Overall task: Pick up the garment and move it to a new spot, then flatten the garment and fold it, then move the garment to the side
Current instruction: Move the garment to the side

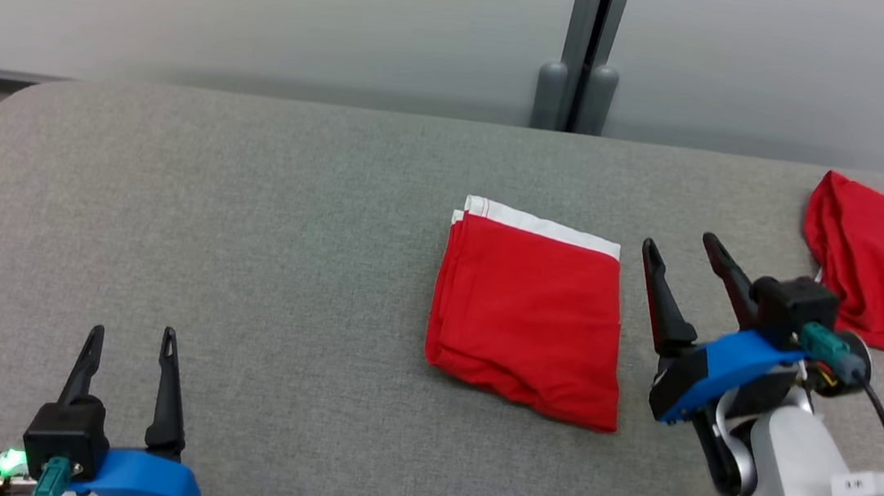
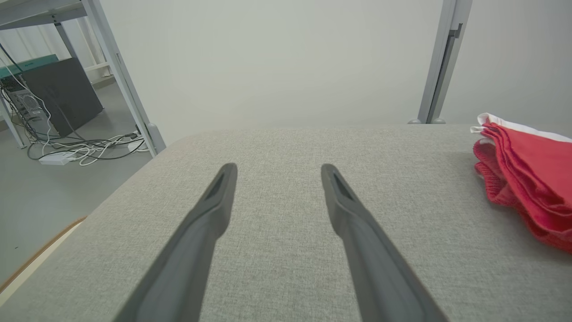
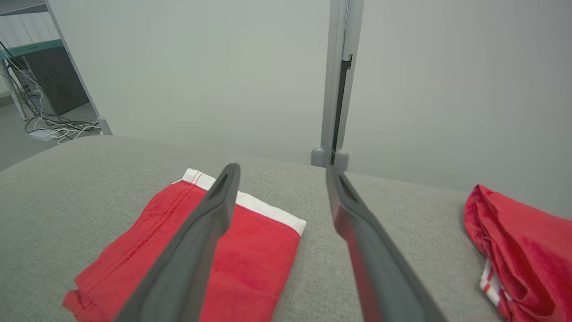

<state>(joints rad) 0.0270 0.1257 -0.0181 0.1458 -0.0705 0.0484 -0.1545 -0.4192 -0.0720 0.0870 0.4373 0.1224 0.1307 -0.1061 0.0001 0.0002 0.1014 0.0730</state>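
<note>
The right gripper (image 1: 679, 244) hovers in the head view just beside the right edge of the garment (image 1: 525, 314), its two fingers spread wide and holding nothing. The garment lies as a neat red rectangle with a white band along its far edge, near the middle of the grey table (image 1: 248, 219). The left gripper (image 1: 133, 331) sits at the lower left, well apart from the garment, also open and empty. A second red cloth (image 1: 882, 278) lies crumpled at the table's far right.

In the left wrist view, the left gripper (image 2: 278, 169) points across bare table (image 2: 277, 143). The stacked edges of the garment (image 2: 532, 170) show at the right.

In the right wrist view, the right gripper (image 3: 281, 170) points level past the garment (image 3: 263, 255), one finger in front of its right part and the other in front of bare table. The second red cloth (image 3: 523, 241) lies further right.

Folding looks finished, so the step in hand is probably the last one: moving the garment aside. That calls for lowering the right gripper to the right edge, pinching all layers together, and sliding or lifting the garment without spilling the fold.
</note>
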